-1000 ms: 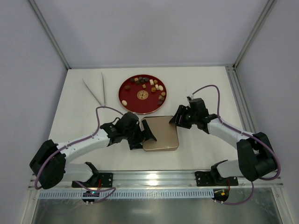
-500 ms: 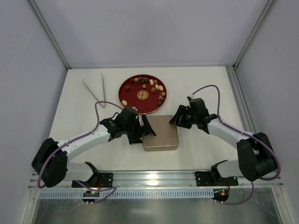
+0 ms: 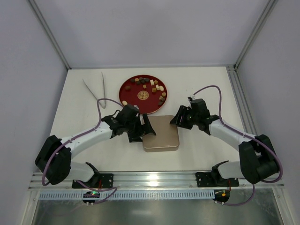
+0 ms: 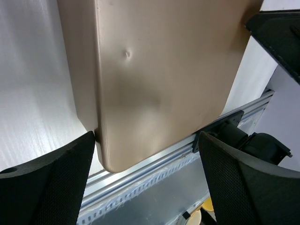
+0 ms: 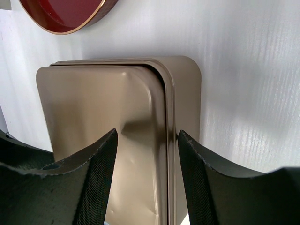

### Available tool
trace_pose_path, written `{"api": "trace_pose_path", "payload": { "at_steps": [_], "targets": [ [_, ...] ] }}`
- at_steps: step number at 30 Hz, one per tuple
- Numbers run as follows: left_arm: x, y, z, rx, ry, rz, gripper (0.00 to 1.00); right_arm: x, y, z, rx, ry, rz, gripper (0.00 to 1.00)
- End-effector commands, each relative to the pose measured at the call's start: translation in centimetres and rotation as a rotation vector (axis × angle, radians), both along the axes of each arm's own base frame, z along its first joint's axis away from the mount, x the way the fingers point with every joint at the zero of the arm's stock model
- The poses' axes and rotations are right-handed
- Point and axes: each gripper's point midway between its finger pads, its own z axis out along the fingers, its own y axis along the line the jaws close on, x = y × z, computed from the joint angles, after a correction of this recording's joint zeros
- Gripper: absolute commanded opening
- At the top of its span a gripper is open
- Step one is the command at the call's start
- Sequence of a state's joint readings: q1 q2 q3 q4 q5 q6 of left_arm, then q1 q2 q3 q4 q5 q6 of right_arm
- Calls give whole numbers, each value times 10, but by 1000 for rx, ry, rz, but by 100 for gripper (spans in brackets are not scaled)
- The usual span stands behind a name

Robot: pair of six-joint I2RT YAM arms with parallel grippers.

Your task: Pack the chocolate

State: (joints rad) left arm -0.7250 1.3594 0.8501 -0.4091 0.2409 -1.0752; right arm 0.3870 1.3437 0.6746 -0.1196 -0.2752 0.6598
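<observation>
The chocolate (image 3: pixel 152 83) lies as several small brown, tan and cream pieces on a red plate (image 3: pixel 125 96) at the back of the table. In front of the plate sits a closed gold tin (image 3: pixel 161 136). My left gripper (image 3: pixel 142 131) is wide open at the tin's left edge; in its wrist view the tin (image 4: pixel 159 70) fills the gap between the left gripper's (image 4: pixel 146 137) fingers. My right gripper (image 3: pixel 177 119) hovers at the tin's far right corner. The right gripper's (image 5: pixel 147 133) jaws stand apart over the rim of the tin's lid (image 5: pixel 93 103).
Metal tweezers (image 3: pixel 96 89) lie on the table left of the plate. A flat gold-patterned disc (image 3: pixel 143 95) sits in the plate's middle. The plate's edge (image 5: pixel 65 14) shows beyond the tin in the right wrist view. The aluminium rail (image 4: pixel 154 161) runs along the near table edge.
My left gripper has slid away from me along the tin's left side, from the near corner toward the plate, still open. The right arm has not moved.
</observation>
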Motion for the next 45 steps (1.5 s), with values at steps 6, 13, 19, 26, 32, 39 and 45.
{"api": "trace_pose_path", "payload": {
  "at_steps": [6,13,19,26,32,39,45],
  "targets": [
    [-5,10,-8,68,-9,-61,89,7,4,22,28,-89,7,57],
    [2,8,-8,100,-24,-83,86,7,3,21,25,-85,5,57],
    [11,9,-10,147,-38,-99,85,6,2,14,18,-70,-1,57],
    [23,13,-12,181,-39,-100,84,9,-2,4,17,-41,-16,56],
    [32,18,-11,192,-41,-96,84,7,-7,-2,12,-31,-29,56],
    [38,20,-17,204,-31,-101,84,4,-9,-7,11,-22,-35,56],
    [43,28,-23,222,-23,-82,84,2,-11,-8,6,-24,-34,56]
  ]
}}
